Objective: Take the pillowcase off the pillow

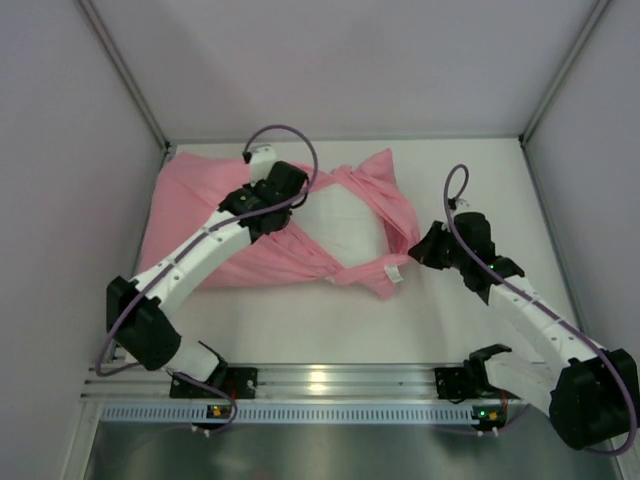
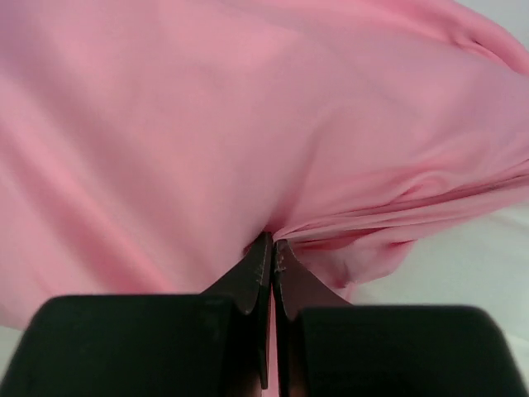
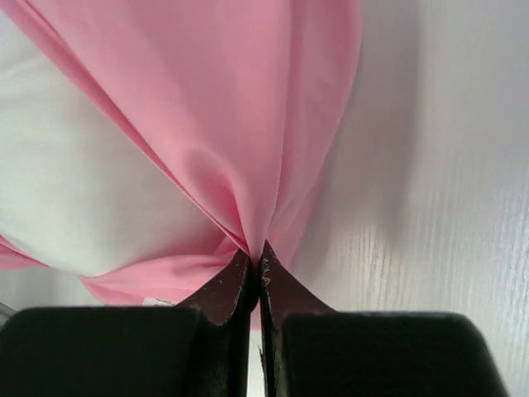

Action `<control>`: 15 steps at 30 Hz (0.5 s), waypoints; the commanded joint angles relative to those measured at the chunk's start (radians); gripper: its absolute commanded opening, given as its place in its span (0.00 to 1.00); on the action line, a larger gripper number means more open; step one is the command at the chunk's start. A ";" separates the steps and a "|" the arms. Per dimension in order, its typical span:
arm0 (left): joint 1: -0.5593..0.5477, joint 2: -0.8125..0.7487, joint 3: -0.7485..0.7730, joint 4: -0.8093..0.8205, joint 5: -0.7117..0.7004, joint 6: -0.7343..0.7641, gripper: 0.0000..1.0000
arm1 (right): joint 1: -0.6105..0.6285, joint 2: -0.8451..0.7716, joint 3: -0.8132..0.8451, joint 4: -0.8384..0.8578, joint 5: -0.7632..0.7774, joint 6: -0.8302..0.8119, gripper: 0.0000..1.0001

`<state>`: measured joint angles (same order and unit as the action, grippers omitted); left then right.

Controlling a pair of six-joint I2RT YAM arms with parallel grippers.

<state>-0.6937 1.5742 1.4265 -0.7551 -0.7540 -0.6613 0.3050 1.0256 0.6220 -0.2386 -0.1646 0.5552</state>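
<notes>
Pink cloth of the pillowcase (image 1: pixel 185 200) is pinched in the closed left hand (image 2: pixel 271 241), and also in the closed right hand (image 3: pixel 254 255). Between both hands the white pillow (image 1: pixel 345 225) shows, partly uncovered, lying on the bench (image 1: pixel 300 330).

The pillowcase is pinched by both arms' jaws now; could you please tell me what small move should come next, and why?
Probably draw the left jaws gently leftward. Both pairs are shut on the pink pillowcase, and the white pillow already shows through its opening on the right, so pulling cloth toward the covered end should bare more.
</notes>
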 commanded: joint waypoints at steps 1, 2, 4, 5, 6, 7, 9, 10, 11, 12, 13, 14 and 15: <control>0.121 -0.173 -0.099 -0.107 -0.036 0.054 0.00 | -0.053 0.008 -0.024 0.015 0.044 -0.020 0.00; 0.123 -0.222 -0.132 -0.069 -0.004 0.071 0.00 | -0.052 0.017 -0.033 0.034 -0.005 -0.011 0.00; 0.117 -0.256 -0.161 -0.012 0.175 0.126 0.00 | -0.040 0.057 -0.054 0.110 -0.061 -0.002 0.00; 0.112 -0.282 -0.191 0.043 0.235 0.137 0.00 | -0.027 0.076 -0.054 0.125 -0.087 0.000 0.00; 0.100 -0.290 -0.202 0.065 0.289 0.141 0.00 | -0.018 0.112 -0.050 0.140 -0.093 -0.006 0.00; 0.091 -0.295 -0.213 0.086 0.380 0.146 0.00 | 0.005 0.128 -0.041 0.142 -0.095 -0.009 0.00; 0.044 -0.302 -0.230 0.135 0.453 0.150 0.00 | 0.016 0.143 -0.042 0.153 -0.099 -0.009 0.00; 0.025 -0.298 -0.227 0.145 0.511 0.147 0.05 | 0.023 0.145 -0.048 0.168 -0.104 -0.006 0.00; -0.001 -0.293 -0.219 0.146 0.521 0.140 0.11 | 0.025 0.145 -0.050 0.170 -0.105 -0.008 0.00; -0.070 -0.286 -0.197 0.146 0.516 0.123 0.27 | 0.025 0.151 -0.048 0.170 -0.102 -0.008 0.00; -0.110 -0.280 -0.183 0.146 0.504 0.118 0.34 | 0.025 0.154 -0.047 0.167 -0.104 -0.011 0.00; -0.157 -0.272 -0.164 0.145 0.463 0.112 0.39 | 0.025 0.159 -0.045 0.167 -0.105 -0.015 0.00; -0.244 -0.264 -0.147 0.145 0.435 0.108 0.41 | 0.026 0.166 -0.045 0.167 -0.111 -0.017 0.00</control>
<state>-0.7895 1.2953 1.2171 -0.6765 -0.3351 -0.5510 0.3237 1.1748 0.5705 -0.1272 -0.2714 0.5652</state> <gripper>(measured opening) 0.387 0.003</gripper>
